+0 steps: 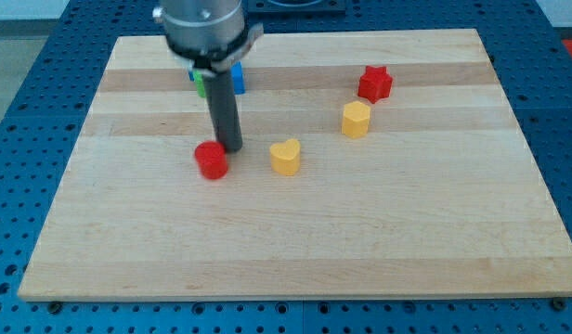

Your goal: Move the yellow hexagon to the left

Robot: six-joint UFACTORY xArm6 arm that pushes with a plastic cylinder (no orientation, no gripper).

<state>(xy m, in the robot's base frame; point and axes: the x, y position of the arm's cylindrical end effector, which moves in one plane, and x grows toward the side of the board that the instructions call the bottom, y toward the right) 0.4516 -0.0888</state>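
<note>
The yellow hexagon (357,120) stands on the wooden board right of centre, just below and left of a red star block (375,83). My tip (230,148) is far to the view's left of it, touching or nearly touching the upper right of a red round block (212,160). A yellow heart block (286,157) lies between my tip and the hexagon, lower than the hexagon.
A green block (201,86) and a blue block (237,78) sit near the board's top, partly hidden behind the rod. The wooden board (435,241) rests on a blue perforated table.
</note>
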